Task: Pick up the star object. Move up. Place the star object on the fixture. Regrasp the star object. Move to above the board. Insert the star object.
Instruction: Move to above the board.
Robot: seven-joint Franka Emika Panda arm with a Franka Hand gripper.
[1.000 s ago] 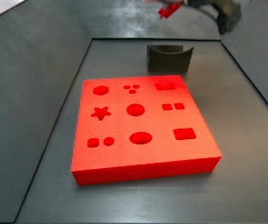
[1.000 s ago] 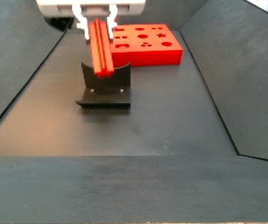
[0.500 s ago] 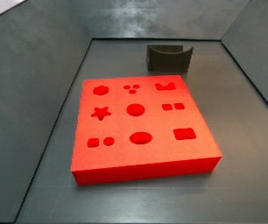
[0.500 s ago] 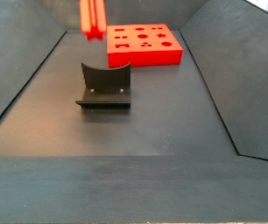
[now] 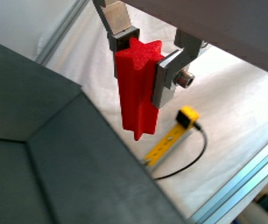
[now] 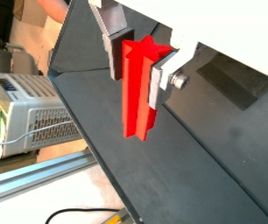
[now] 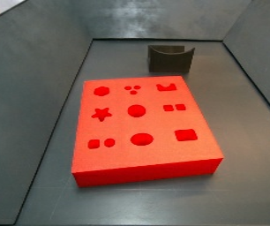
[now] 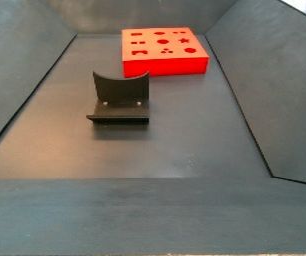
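Both gripper (image 5: 148, 54) fingers (image 6: 109, 35) clamp the upright star object (image 5: 133, 87).

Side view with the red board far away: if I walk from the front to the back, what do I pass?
Bare floor → fixture → red board. The gripper is out of this view; a wrist view shows its fingers holding the star object.

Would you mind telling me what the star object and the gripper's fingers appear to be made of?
The star object, held by the gripper in both wrist views, looks like matte red plastic, possibly printed: uniform colour, no glare. The fingers look like brushed metal: flat silver plates with a dull sheen.
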